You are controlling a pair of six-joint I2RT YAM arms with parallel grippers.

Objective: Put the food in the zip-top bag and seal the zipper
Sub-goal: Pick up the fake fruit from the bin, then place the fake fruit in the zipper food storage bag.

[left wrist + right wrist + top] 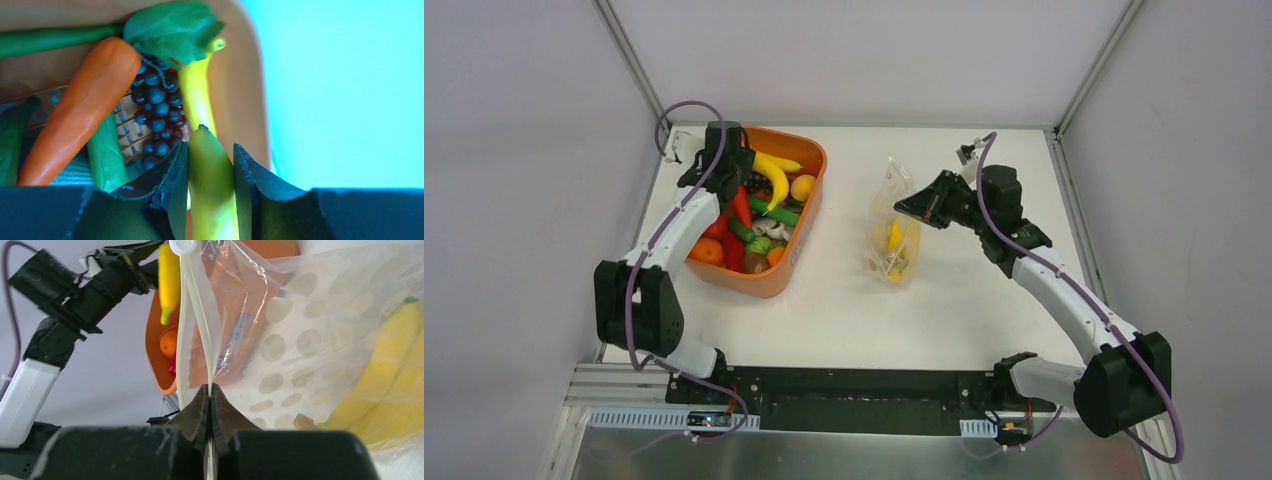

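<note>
White table (844, 310) between pale walls (514, 150) bears tub (774, 282), bag (886, 240).

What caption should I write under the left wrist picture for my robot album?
Left gripper pinches a yellow banana; a carrot and dark grapes lie in the orange tub beyond.

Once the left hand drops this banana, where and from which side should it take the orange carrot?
Probably best to take the carrot across its thick middle, coming straight down from above and closing across its width. It lies slanted on top of the pile with its flank bare there; grapes crowd the fat end and a green piece hugs the narrower half.
</note>
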